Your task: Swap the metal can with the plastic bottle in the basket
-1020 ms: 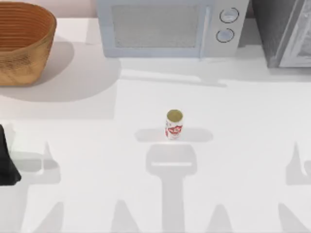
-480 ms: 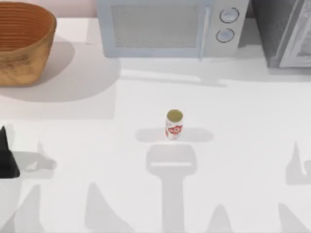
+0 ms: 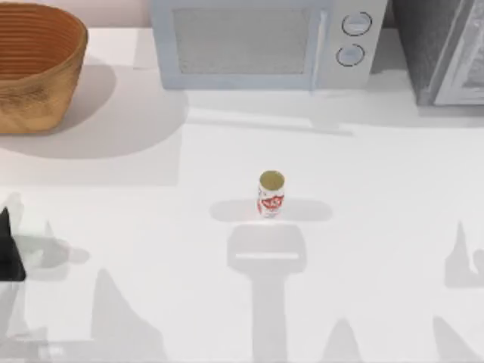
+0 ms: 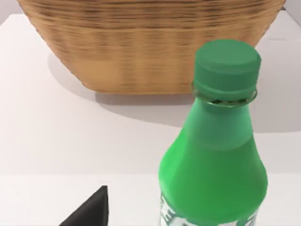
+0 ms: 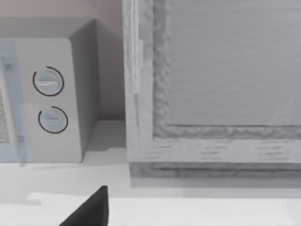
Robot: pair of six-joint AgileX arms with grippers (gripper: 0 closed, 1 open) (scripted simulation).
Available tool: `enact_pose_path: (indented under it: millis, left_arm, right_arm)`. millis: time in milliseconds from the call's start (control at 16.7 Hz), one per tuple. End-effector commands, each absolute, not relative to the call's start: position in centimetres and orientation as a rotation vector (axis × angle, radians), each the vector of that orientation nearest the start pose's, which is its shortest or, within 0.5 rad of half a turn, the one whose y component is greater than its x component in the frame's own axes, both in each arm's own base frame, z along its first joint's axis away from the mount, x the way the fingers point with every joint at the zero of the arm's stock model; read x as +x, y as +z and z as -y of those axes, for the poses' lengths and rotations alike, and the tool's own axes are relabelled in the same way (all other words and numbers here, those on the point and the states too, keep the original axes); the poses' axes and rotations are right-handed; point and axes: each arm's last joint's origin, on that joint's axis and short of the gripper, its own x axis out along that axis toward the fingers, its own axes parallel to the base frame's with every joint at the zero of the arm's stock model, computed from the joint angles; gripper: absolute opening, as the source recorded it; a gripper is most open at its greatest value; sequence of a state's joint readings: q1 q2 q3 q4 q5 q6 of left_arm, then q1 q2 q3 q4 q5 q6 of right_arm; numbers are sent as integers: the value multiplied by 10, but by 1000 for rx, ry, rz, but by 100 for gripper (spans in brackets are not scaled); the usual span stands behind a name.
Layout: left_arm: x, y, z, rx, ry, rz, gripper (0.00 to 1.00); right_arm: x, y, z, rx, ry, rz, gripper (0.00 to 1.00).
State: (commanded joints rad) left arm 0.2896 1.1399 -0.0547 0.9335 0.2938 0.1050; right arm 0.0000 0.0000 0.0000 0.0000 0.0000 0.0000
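Basket [image 3: 34,64]: sitting at the table's far left corner.
Plastic bottle [image 4: 214,150]: standing upright, showing close in the left wrist view, basket behind it.
Left gripper [image 3: 9,249]: sitting at the left edge; grip cannot be told.
Metal can [image 3: 271,193]: standing upright mid-table.
Microwave [image 3: 265,41]: sitting at the back.

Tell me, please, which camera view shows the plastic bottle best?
The left wrist view: the plastic bottle stands close up, green cap and shoulder plain, in front of the basket. The top view has the basket at the table's far left and the metal can mid-table instead.
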Motion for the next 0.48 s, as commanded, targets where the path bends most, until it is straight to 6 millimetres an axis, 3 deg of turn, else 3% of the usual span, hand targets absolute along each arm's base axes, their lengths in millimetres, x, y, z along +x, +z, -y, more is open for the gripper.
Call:
enact_pose_path:
  millis: [480]
  left_arm:
    - [152, 89, -45, 3, -19, -300, 100]
  right_arm:
    - [106, 160, 1, 0, 0, 0, 100]
